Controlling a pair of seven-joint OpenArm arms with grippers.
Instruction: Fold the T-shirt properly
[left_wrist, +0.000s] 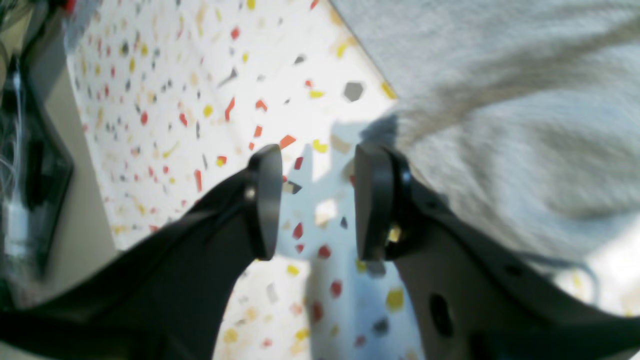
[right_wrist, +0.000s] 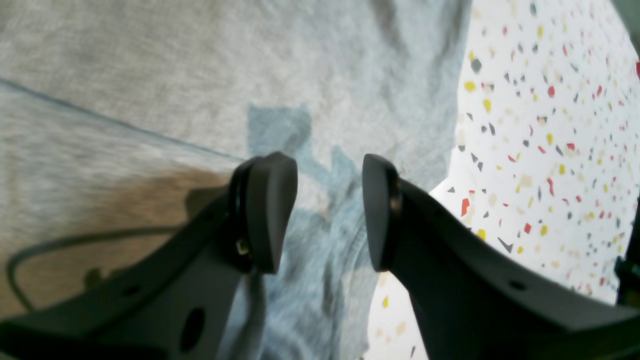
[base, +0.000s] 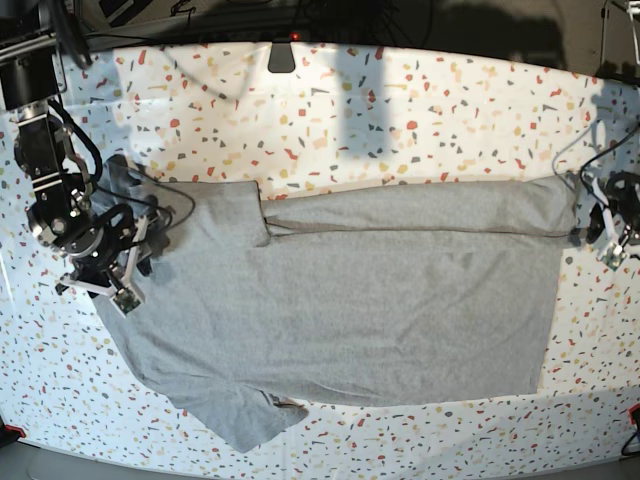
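Now the big grey cotton T-shirt (base: 350, 300) lies flat on the speckled white table (base: 400, 110). Left gripper (left_wrist: 317, 202) and right gripper (right_wrist: 330, 212) wait open and empty at its ends, probably ready to grab.

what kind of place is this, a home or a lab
Likely a robotics lab bench: a terrazzo-patterned table holding only the T-shirt, loose cables along its far edge, the right gripper over the cloth.

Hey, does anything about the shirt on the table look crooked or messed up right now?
Yes. The T-shirt lies mostly flat, but its far edge is folded over in a strip, and one sleeve at the near corner splays out, slightly crumpled. Both grippers are open and hold nothing.
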